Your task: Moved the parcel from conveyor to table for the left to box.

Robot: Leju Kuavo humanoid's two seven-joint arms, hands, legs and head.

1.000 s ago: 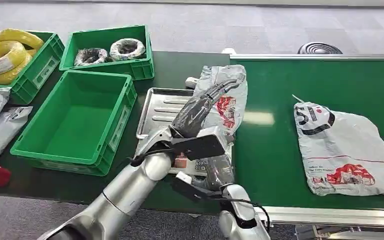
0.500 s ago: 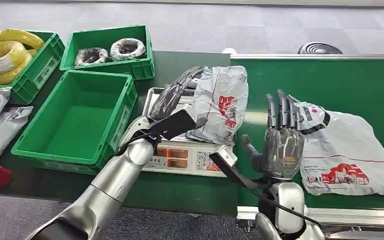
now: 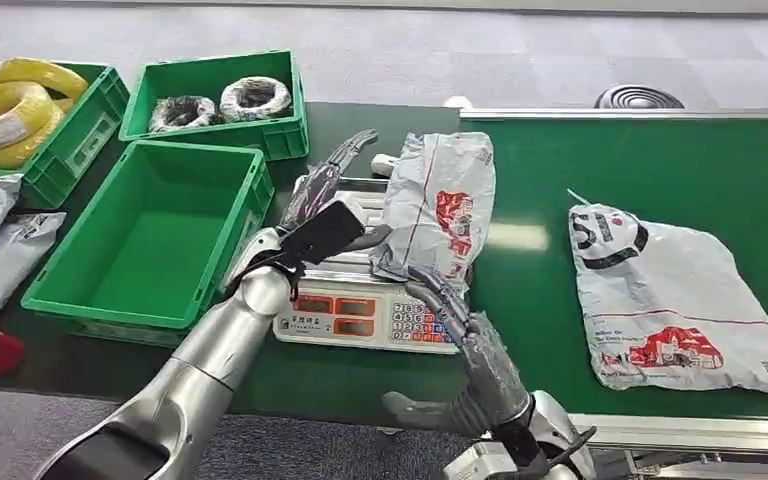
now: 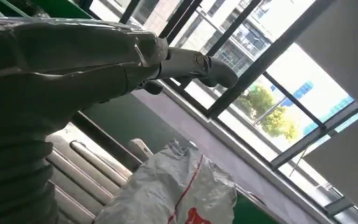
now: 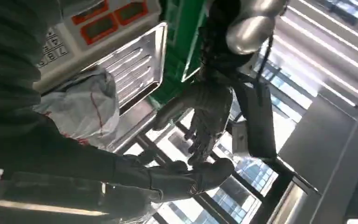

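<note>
Silver-armed right robot hand (image 3: 470,345) nearest, fingers spread and empty over the scale (image 3: 365,310) keypad at the counter (image 3: 340,375) front edge, then left robot hand (image 3: 325,190) splayed empty above the steel tray beside the grey parcel (image 3: 438,205) lying across the tray-conveyor (image 3: 660,160) seam, green bin (image 3: 150,240) alongside.

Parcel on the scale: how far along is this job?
Done: one parcel lies on the scale, off the conveyor. In hand: nothing; the left hand and right hand are open beside it. Left: boxing it in the empty green crate; a second parcel waits on the belt.
</note>
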